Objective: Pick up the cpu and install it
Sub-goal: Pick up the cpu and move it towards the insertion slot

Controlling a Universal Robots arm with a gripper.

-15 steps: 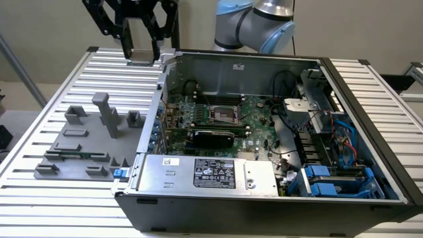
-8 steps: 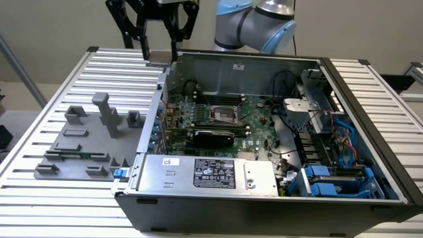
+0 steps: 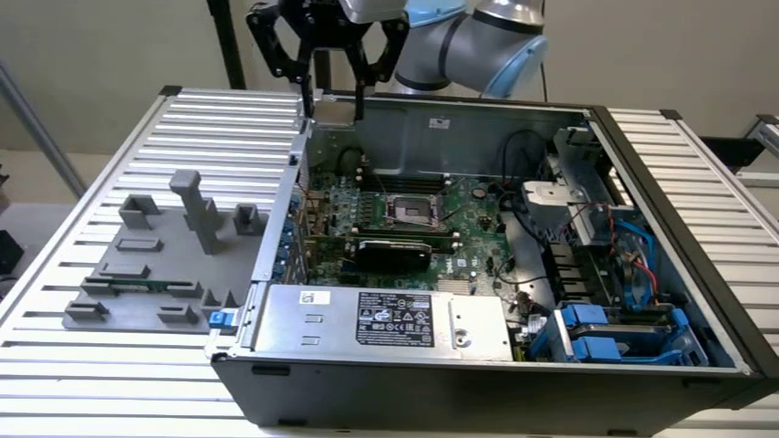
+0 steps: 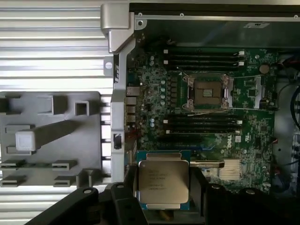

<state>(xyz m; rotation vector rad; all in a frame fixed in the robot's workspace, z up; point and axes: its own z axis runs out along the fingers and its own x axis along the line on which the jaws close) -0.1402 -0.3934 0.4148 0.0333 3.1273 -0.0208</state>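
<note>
Above the case [image 3: 462,401], the pincer [image 3: 336,108] clamps the cpu [image 4: 163,183] by its edges: pickup done; socket [image 4: 206,92] empty, install left.

This looks like a robotics lab or test workshop. A ribbed aluminium tabletop [image 3: 219,109] carries an open computer case [image 3: 487,397] with its motherboard [image 3: 469,196] bare in the middle of the exterior view, a grey fixture block [image 3: 134,274] at the exterior view's left, and a robot arm [image 3: 487,41] at the top edge, before a plain wall [image 3: 109,46]
</note>
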